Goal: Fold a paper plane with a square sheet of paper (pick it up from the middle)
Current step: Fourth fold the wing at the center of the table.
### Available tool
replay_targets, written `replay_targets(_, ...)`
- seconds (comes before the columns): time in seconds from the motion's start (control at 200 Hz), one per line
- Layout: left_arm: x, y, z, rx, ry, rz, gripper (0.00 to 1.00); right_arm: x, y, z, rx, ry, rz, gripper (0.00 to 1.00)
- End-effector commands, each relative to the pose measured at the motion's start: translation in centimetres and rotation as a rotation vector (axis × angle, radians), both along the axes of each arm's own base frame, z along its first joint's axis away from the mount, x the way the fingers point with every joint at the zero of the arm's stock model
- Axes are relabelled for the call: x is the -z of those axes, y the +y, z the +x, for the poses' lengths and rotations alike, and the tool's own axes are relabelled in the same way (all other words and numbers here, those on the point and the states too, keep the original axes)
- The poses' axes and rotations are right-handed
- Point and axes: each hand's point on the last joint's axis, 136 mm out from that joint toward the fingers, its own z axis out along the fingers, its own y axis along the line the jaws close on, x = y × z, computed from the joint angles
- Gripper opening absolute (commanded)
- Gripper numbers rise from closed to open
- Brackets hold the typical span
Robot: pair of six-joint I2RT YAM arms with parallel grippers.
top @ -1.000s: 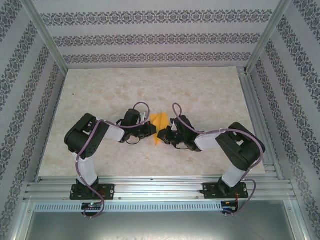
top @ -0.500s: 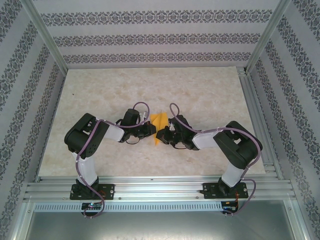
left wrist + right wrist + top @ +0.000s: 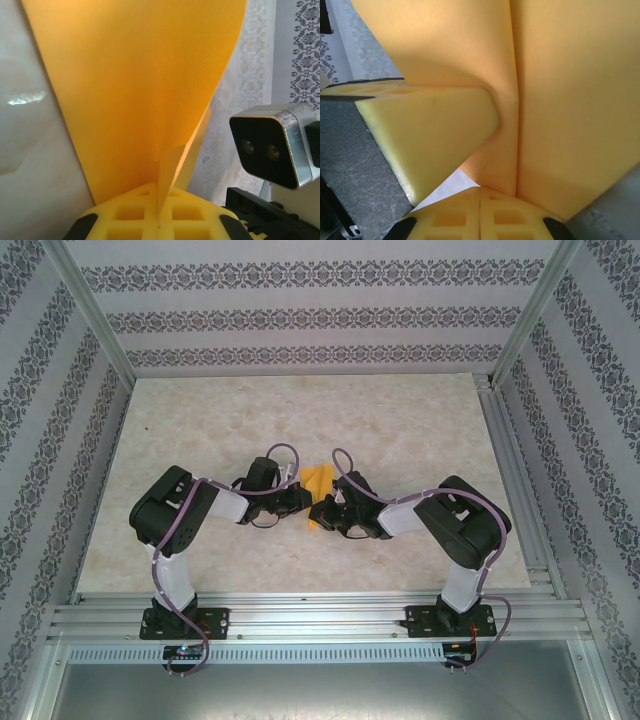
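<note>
Left gripper (image 3: 159, 222) is clamped on the folded paper (image 3: 318, 483) and the shut right gripper presses against it mid worktop (image 3: 400, 420), likely to sharpen its centre crease

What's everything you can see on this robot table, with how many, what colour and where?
folded paper sheet: one, orange-yellow, mid-table, between both grippers
table: one, pale marbled, under the arms
walls: three, white with dark patterned bands, around the table
aluminium frame: one, silver, near edge and corners
left arm: one, black and white, near left
right arm: one, black and white, near right
wrist camera: one, silver, dark-faced, on the right arm
left gripper: one, yellow-padded, shut on the sheet
right gripper: one, yellow-padded, shut and empty, against the sheet
</note>
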Motion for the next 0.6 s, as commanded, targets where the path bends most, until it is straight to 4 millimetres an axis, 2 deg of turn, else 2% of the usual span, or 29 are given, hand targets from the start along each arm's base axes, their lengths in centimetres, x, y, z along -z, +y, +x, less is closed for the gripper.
replay_targets(0.0, 1.5, 1.1, 1.1, -0.04, -0.009, 0.049, 0.02, 1.2, -0.2, -0.7, -0.015, 0.017, -0.059, 0.07)
replay_targets(0.195, 1.6, 1.2, 1.0, -0.04, -0.004, 0.048, 0.02, 1.0, -0.5, -0.9, -0.034, 0.015, -0.095, 0.06)
replay_targets(0.465, 1.6, 1.1, 0.8, -0.046, 0.008, 0.034, 0.02, -2.1, 0.5, -0.3, -0.066, -0.045, -0.051, 0.07)
replay_targets(0.595, 1.8, 1.0, 0.8, -0.05, 0.013, 0.025, 0.02, -2.2, 0.9, -0.4, -0.079, -0.049, -0.05, 0.07)
